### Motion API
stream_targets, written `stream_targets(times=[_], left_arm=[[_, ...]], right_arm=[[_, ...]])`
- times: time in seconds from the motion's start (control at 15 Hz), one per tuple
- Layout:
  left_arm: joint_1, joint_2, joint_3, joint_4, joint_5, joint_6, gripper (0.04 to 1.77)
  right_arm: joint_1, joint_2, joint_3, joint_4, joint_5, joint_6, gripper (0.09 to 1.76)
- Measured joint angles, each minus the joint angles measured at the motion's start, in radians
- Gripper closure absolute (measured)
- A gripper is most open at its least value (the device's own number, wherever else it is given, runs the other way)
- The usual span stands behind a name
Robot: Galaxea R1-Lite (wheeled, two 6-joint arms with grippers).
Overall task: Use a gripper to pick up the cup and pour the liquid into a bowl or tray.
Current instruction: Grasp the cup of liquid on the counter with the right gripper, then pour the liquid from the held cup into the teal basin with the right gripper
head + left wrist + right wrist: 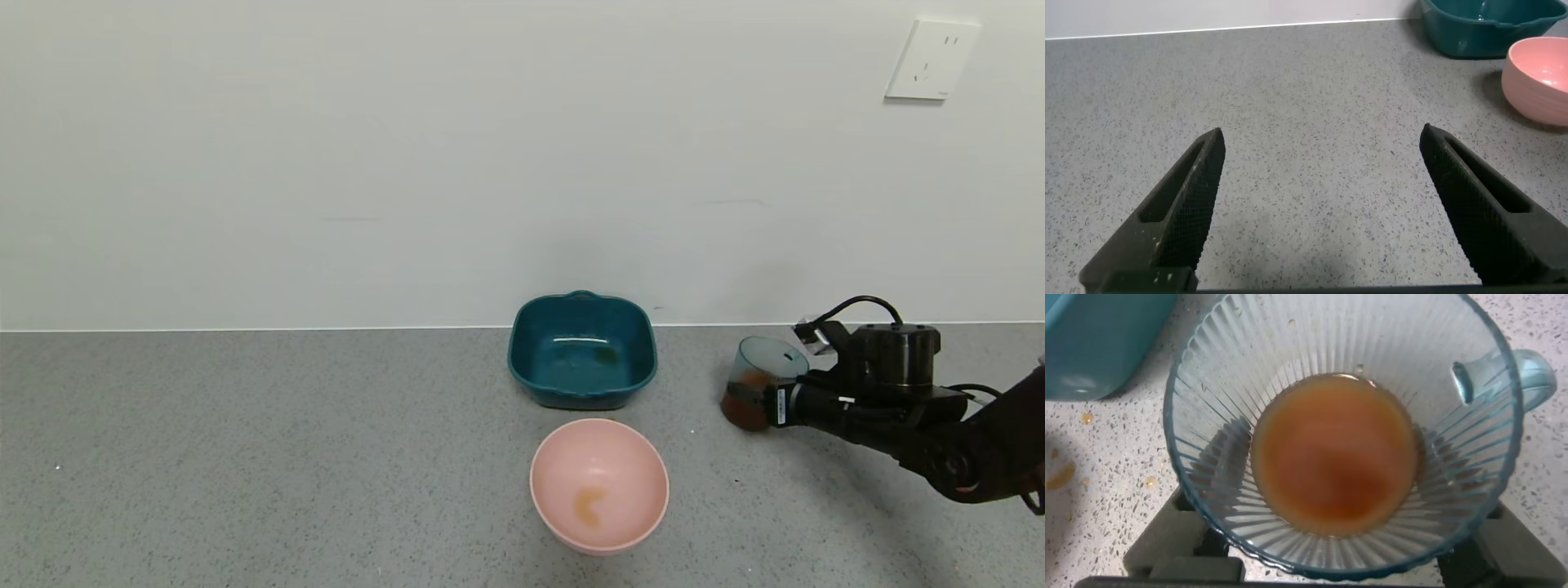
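Observation:
The ribbed blue-grey cup [766,361] is at the right of the table, right of the dark teal basin [581,397]. It holds reddish-brown liquid [744,410] in its lower part. My right gripper [755,404] is shut on the cup's lower body and holds it close to the table, leaning slightly. In the right wrist view I look down into the cup [1372,343] at the liquid [1331,453]; the fingers [1167,539] show on both sides of it. The basin's corner [1094,343] is close by. My left gripper [1321,139] is open and empty over bare table.
A round pale pink bowl [624,461] with an orange smear stands in front of the basin; both also show in the left wrist view, the bowl [1539,82] and the basin [1470,37]. Small brown drops [1061,475] lie on the table beside the cup. A wall runs behind the table.

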Motion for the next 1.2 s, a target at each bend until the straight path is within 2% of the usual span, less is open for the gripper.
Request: stream_targets(times=[0.47,0.8,1.2], left_arm=[[0.000,0.000,0.000,0.000,0.000,0.000,0.09],[0.000,0.000,0.000,0.000,0.000,0.000,0.09],[0.000,0.000,0.000,0.000,0.000,0.000,0.09]], right_arm=[[0.005,-0.117,-0.134,0.284,-0.049,-0.034,0.50],[0.022,-0.193,-0.310,0.512,-0.067,-0.035,0.50],[0.058,-0.211,-0.528,0.733,-0.117,-0.036,0.51]])
